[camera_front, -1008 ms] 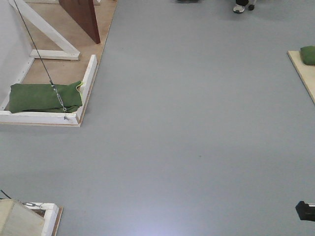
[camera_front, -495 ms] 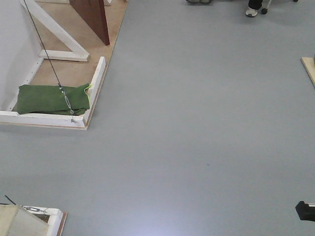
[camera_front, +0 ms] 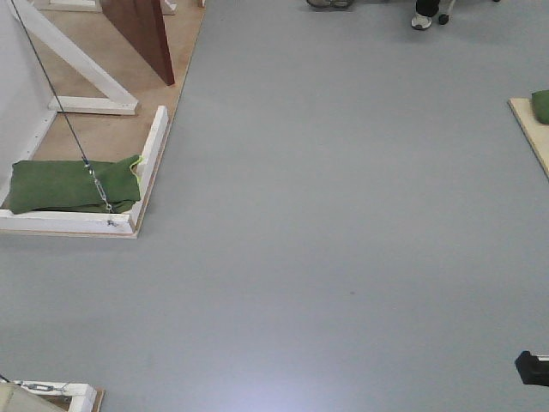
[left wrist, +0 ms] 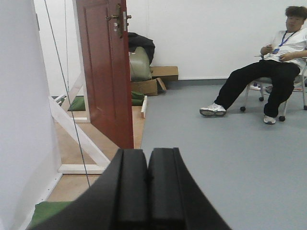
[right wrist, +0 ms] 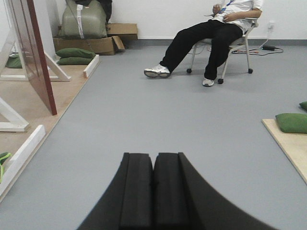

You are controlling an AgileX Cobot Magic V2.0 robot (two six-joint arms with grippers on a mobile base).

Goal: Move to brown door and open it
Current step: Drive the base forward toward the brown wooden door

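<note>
Brown door [left wrist: 108,72] is ahead-left on its plywood base [camera_front: 111,129], lever handle [left wrist: 115,17] up high. Left fingers [left wrist: 132,187] and right fingers [right wrist: 136,191] pinched together, empty. Cut in too tight and the robot could snag that guy cable [camera_front: 55,94] or clip the white frame [camera_front: 153,146].

No readable text, labels or numbers, lanyard badge [left wrist: 276,50] on the seated person [left wrist: 259,76] too small to read

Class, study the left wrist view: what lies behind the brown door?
Behind the door you can see an olive sack, cardboard boxes and green bags on the floor. The door covers their left parts, so anything further left is hidden.
</note>
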